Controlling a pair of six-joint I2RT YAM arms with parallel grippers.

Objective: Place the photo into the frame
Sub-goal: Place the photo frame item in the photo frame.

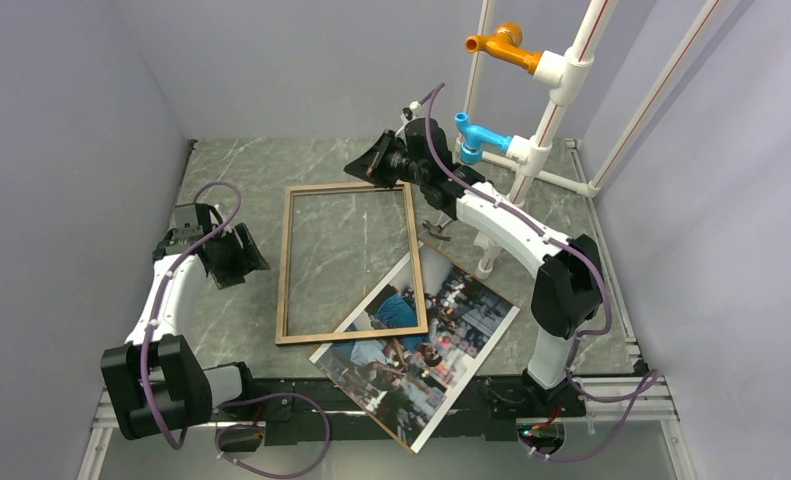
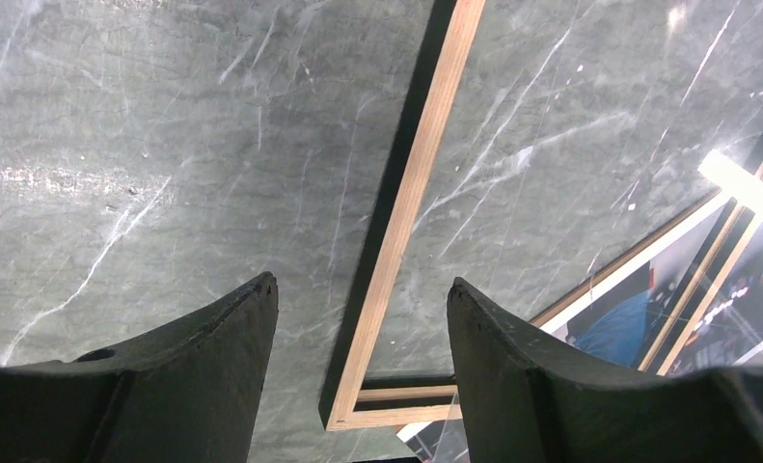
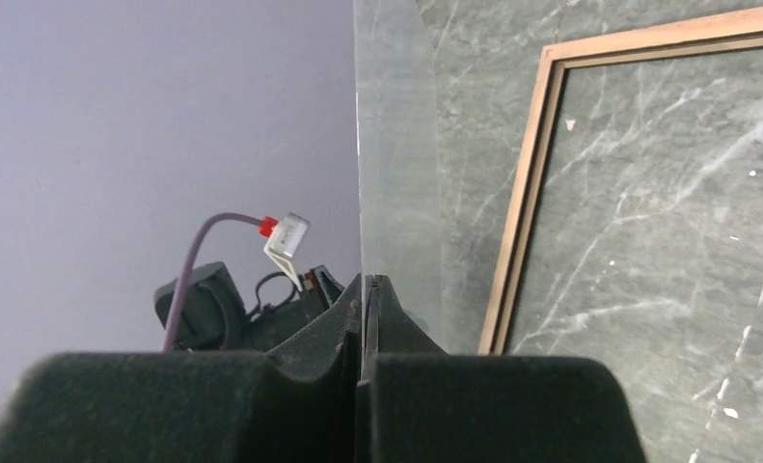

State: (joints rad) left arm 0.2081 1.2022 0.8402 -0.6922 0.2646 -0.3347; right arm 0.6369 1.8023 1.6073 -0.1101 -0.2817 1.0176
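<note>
The frame [image 1: 289, 260] lies flat on the marble table, brown wood side up, and nothing lies inside it. The photo [image 1: 421, 340] lies face up at the front, tilted, with its far left edge under the frame's near right corner. A thin brown edge shows along its far side. My left gripper [image 1: 233, 255] is open and empty, hovering left of the frame; its wrist view shows the frame's rail [image 2: 425, 164] and the photo [image 2: 628, 309]. My right gripper [image 1: 376, 160] is at the frame's far edge, shut on a clear thin pane [image 3: 396, 193], beside the frame [image 3: 522, 222].
A white pipe rack [image 1: 561, 90] with an orange and a blue fitting stands at the back right. A small dark object [image 1: 436, 230] lies right of the frame. Grey walls close in the table on three sides.
</note>
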